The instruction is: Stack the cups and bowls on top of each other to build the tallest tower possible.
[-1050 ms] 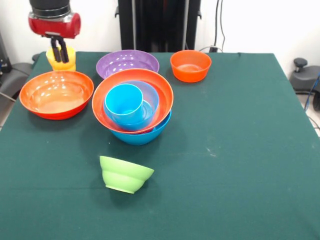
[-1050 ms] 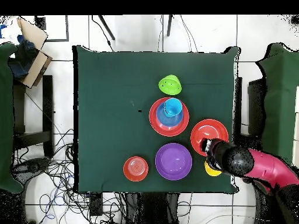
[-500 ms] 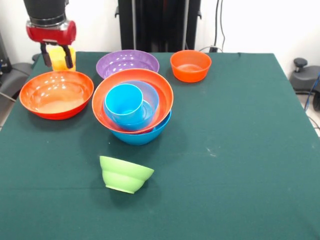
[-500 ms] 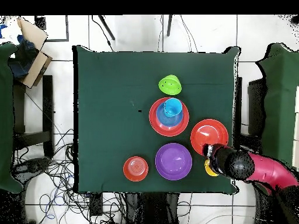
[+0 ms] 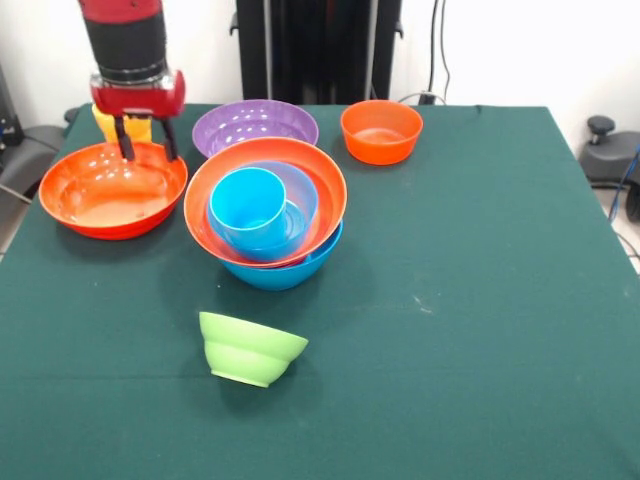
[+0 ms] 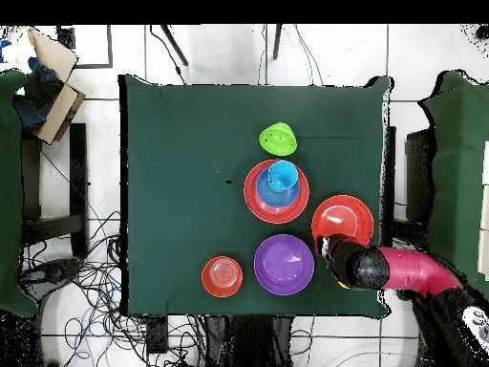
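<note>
The tower (image 5: 266,215) stands mid-table: a large blue bowl (image 5: 283,272) at the bottom, a large orange bowl (image 5: 322,200), a medium blue bowl and a sky-blue cup (image 5: 247,206) (image 6: 282,175) on top. My gripper (image 5: 146,143) (image 6: 330,250) hangs open and empty over the far rim of a second large orange bowl (image 5: 105,195) (image 6: 344,216). The yellow cup (image 5: 104,122) stands just behind it, partly hidden by the gripper. In the overhead view the cup is only a yellow sliver (image 6: 342,284) under the arm. A lime green bowl (image 5: 250,347) (image 6: 278,139) sits alone on the near side.
A large purple bowl (image 5: 255,125) (image 6: 284,264) and a small orange bowl (image 5: 380,131) (image 6: 222,276) sit along the far edge of the green table (image 5: 480,300). A cardboard box (image 6: 53,81) lies off the table.
My gripper has moved away from the yellow cup, sideways and down toward the large orange bowl's far rim. The cup stays on the table, and no bowl has shifted.
</note>
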### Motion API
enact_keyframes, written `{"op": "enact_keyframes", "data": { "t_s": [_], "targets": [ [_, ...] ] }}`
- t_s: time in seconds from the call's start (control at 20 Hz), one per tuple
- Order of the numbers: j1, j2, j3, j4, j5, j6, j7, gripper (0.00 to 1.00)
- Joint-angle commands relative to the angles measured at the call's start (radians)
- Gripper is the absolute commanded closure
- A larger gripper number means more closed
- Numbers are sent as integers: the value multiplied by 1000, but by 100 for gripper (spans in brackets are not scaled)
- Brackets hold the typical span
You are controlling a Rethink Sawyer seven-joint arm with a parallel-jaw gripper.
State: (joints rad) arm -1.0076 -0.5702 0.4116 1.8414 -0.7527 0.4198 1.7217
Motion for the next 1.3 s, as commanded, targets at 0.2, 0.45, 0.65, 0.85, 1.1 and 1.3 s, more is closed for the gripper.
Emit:
{"op": "enact_keyframes", "data": {
  "t_s": [0.2,0.45,0.65,0.85,1.1,1.3],
  "targets": [
    [89,104,3,-117,-136,-122,-19,0],
    [143,116,-45,-133,-146,-161,42,0],
    [182,124,-83,-143,-137,-187,69,0],
    [179,116,-80,-127,-112,-185,46,0],
    [183,114,-84,-124,-99,-189,39,0],
    [162,98,-64,-105,-84,-173,15,0]
  ]
}}
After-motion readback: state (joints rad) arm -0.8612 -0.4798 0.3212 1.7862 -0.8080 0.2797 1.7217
